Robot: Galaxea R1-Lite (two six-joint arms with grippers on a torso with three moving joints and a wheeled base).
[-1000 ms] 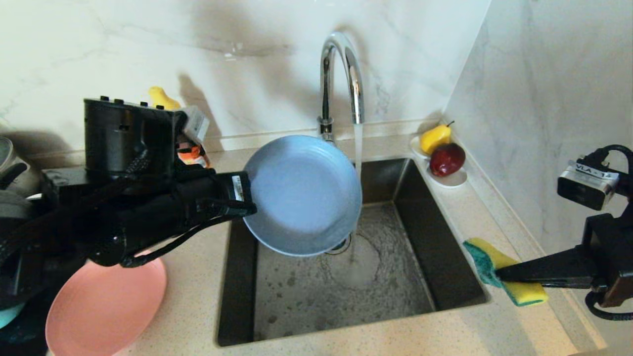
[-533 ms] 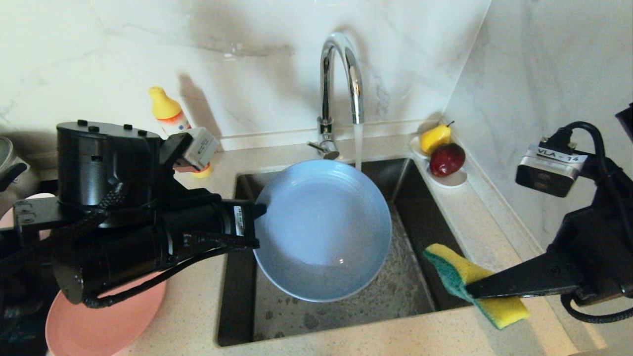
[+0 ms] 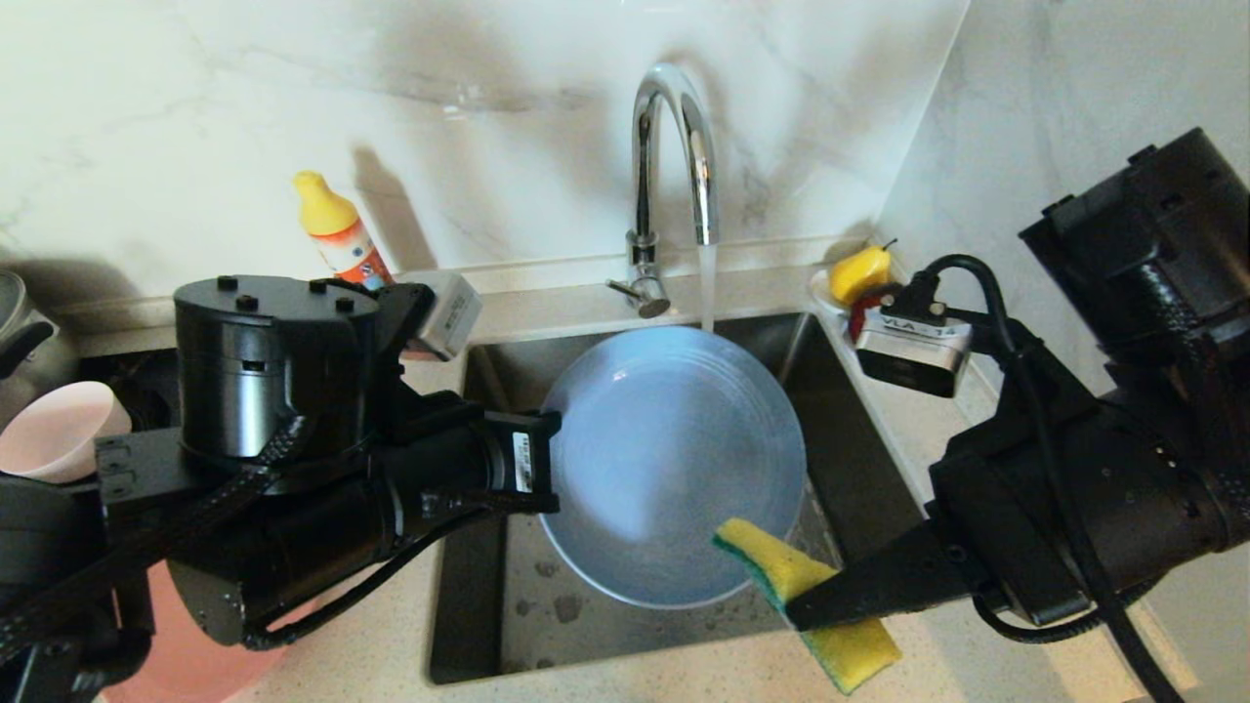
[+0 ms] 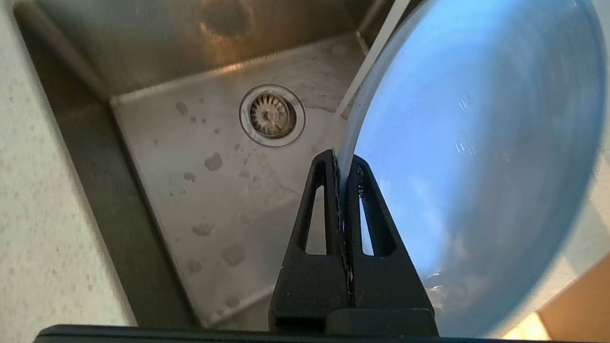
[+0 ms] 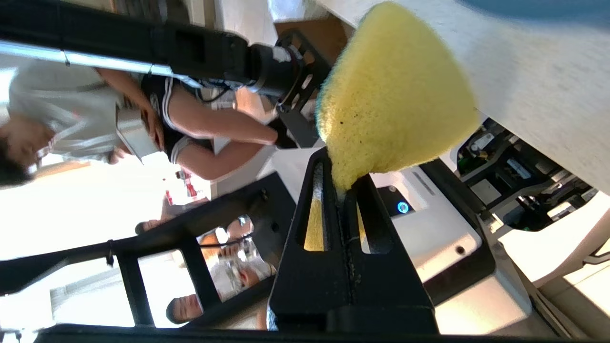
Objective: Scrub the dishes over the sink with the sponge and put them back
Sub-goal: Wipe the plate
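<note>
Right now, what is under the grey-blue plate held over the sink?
Under the grey-blue plate lies the wet floor of the sink and its drain strainer, which only the left wrist view shows. In the head view the plate covers the drain.

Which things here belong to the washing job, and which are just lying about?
In use: grey-blue plate in left tool; sponge in right tool; sink; pink plate; pale bowl.
Lying about: soap bottle; pear.

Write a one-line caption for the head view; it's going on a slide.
Left gripper holds the grey-blue plate over the sink while the right gripper brings in the sponge.
</note>
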